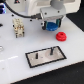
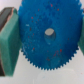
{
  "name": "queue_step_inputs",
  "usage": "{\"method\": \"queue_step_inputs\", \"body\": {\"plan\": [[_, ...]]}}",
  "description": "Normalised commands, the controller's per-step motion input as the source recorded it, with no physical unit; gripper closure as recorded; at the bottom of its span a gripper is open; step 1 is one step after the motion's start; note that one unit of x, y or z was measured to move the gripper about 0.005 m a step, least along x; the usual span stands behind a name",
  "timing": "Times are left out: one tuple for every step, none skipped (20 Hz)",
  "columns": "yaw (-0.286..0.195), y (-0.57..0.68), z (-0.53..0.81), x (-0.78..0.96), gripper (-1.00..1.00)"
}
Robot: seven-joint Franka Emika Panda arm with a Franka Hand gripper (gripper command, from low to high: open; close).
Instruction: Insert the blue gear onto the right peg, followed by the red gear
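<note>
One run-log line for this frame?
gripper: shut on blue gear, airborne | red gear: on table | right peg: empty | phase: carrying blue gear to peg

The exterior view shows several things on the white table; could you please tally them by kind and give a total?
Gears: 2 (blue gear between the jaws, red gear on the table)
Pegs: 2 (right peg and second peg)
Base plates: 1 (base plate)
Beige blocky objects: 1 (beige object, kind unclear)
Total: 6
</note>
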Motion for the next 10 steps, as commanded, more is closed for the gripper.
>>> {"method": "queue_step_inputs", "body": {"plan": [[0.000, -0.10, 0.46, 0.63, 1.00], [0.000, -0.11, 0.45, 0.67, 1.00], [0.000, -0.11, 0.45, 0.66, 1.00], [0.000, -0.12, 0.47, 0.67, 1.00], [0.000, -0.13, 0.49, 0.72, 1.00], [0.000, -0.12, 0.47, 0.75, 1.00], [0.000, -0.14, 0.46, 0.79, 1.00], [0.000, -0.15, 0.45, 0.79, 1.00], [0.000, -0.15, 0.45, 0.80, 1.00], [0.000, -0.14, 0.47, 0.81, 1.00]]}}
